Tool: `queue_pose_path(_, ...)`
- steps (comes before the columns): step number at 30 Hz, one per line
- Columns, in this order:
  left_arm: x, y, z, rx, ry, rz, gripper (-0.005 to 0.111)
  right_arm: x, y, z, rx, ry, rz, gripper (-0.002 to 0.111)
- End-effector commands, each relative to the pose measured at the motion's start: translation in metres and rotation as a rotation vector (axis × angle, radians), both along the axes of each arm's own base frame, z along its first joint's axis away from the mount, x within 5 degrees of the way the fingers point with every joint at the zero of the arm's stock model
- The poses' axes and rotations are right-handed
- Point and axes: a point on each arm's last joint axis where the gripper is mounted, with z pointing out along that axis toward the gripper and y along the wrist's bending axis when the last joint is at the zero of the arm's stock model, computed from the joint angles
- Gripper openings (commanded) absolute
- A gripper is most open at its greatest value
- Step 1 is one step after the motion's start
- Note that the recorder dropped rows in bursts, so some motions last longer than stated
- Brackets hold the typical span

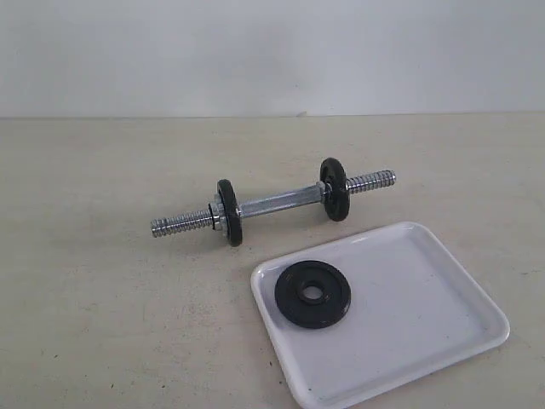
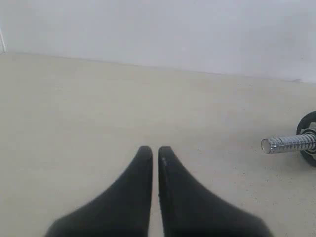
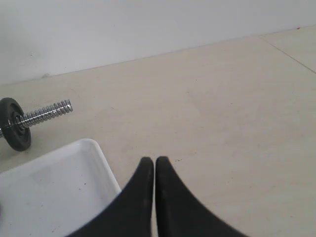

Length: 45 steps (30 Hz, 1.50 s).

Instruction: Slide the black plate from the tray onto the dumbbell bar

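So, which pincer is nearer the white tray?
Right. The right pincer is close beside the rim of the tray; the left pincer sees only the threaded end of the dumbbell bar, no tray.

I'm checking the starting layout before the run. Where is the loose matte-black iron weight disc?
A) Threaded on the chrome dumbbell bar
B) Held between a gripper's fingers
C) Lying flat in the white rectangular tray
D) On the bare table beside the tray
C: the flat round matte-black weight disc lies flat inside the glossy white rectangular tray, apart from the chrome dumbbell bar.
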Motion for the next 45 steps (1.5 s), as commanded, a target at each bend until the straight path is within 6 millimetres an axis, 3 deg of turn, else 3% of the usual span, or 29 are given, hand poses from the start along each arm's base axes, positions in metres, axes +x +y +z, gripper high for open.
queue_pose_path(1,0.000,0.000,-0.001,0.003,0.003,0.003,0.004,0.000,0.000,0.001,-0.012,-0.014,-0.004,0.000)
queue_pose_path(38,0.000,0.000,-0.001,0.003,0.003,0.003,0.004,0.000,0.000,0.001,-0.012,-0.014,-0.004,0.000)
queue_pose_path(45,0.002,-0.002,0.012,0.008,-0.138,-0.020,0.004,0.000,-0.001,0.003,-0.014,-0.030,-0.006,0.000)
